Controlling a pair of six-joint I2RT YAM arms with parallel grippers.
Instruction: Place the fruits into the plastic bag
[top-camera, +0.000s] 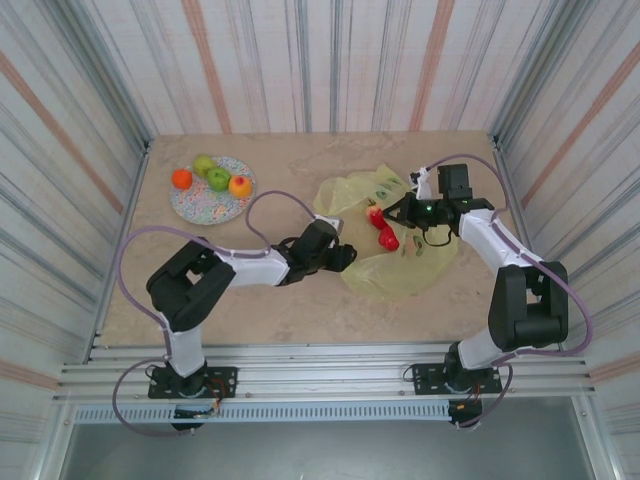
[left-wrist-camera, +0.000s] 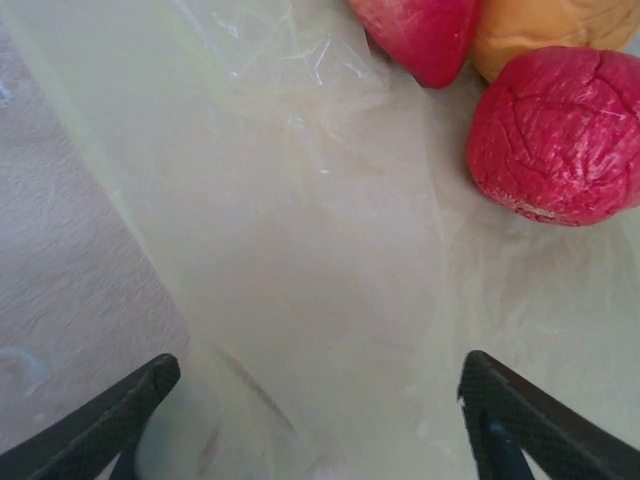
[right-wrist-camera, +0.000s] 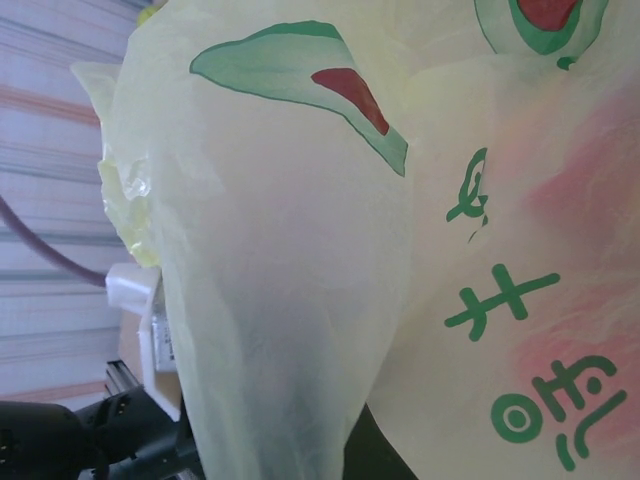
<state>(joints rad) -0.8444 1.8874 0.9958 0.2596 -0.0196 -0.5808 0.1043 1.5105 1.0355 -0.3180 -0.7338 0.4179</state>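
Note:
The plastic bag (top-camera: 392, 262) lies crumpled right of centre, yellow-green with avocado prints. My right gripper (top-camera: 398, 213) is shut on its upper edge and holds the mouth up; in the right wrist view the bunched film (right-wrist-camera: 290, 330) covers the fingers. Red fruits (top-camera: 382, 228) lie inside the mouth. My left gripper (top-camera: 348, 256) is at the bag's left opening, open, with nothing between its fingers (left-wrist-camera: 130, 400); bag film (left-wrist-camera: 330, 250) lies below it. Ahead of it are a rough red fruit (left-wrist-camera: 555, 135), a second red one (left-wrist-camera: 425, 35) and an orange one (left-wrist-camera: 545, 30).
A speckled round plate (top-camera: 205, 207) at the back left carries an orange fruit (top-camera: 181, 178), two green fruits (top-camera: 204, 164) (top-camera: 218, 179) and a yellow-orange peach (top-camera: 240, 185). Striped walls enclose the table on three sides.

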